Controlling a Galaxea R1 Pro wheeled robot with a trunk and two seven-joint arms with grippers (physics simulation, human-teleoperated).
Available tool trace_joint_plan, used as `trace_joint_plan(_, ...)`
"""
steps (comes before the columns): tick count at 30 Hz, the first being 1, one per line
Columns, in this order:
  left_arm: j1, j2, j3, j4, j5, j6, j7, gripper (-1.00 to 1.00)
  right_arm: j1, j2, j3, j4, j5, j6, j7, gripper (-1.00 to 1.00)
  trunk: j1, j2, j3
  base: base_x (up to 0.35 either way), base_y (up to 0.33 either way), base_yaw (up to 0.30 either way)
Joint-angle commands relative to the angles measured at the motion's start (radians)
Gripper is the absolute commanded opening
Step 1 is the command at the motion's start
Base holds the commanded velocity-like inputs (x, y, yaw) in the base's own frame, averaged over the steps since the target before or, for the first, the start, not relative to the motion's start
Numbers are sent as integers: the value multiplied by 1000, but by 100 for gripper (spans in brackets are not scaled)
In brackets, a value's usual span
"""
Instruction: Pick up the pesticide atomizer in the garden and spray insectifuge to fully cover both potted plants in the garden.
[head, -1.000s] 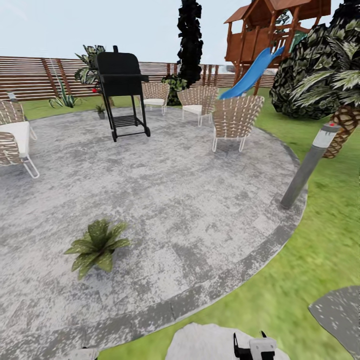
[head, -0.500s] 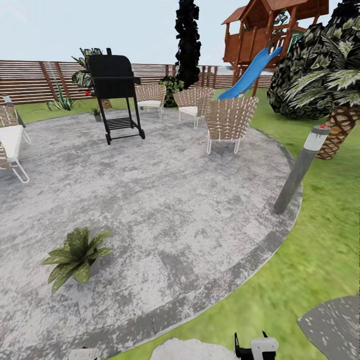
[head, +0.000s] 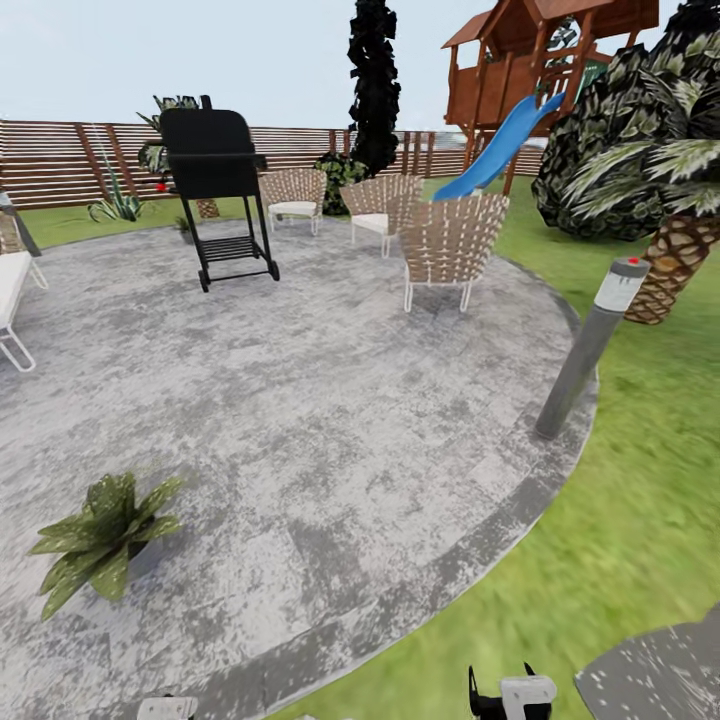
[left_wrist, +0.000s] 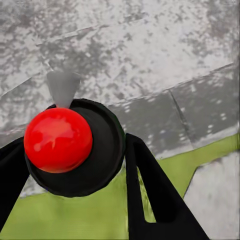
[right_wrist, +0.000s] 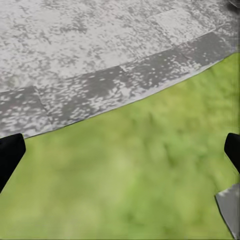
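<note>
Head view is showing open patio (head: 330, 420) curving along lawn (head: 640, 480), one plant (head: 95, 535) sitting at its near edge; left gripper (left_wrist: 75, 165) is clamping a red-capped atomizer (left_wrist: 58, 140), right gripper (right_wrist: 120, 150) is gaping, holding nothing.

I see a big round grey stone patio (head: 330, 400) with green grass (head: 640, 470) on the right. A black grill (head: 215, 190), woven chairs (head: 445, 245) and a brown fence (head: 60, 160) sit up top.

Even, bright daylight – flat, no single light direction evident. Soft faint shadows under the chairs (head: 447, 245) and the potted plant (head: 98, 540). Lawn (head: 600, 560) smeared and blurry in head and right wrist views – patio (head: 330, 400) texture mottled, coarse. No glare. Wide-angle lean on the bollard light (head: 588, 350).
</note>
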Motion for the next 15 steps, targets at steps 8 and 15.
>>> trace_joint_plan(8,-1,0,6,1,4,-2,-10,-100,0,0,-5,1,11,-1,-9,100,0,0,-1,256,-235,251)
trace_joint_plan(15,-1,0,6,1,4,-2,-10,-100,0,0,-5,1,11,-1,-10,100,0,0,-1,257,-234,277)
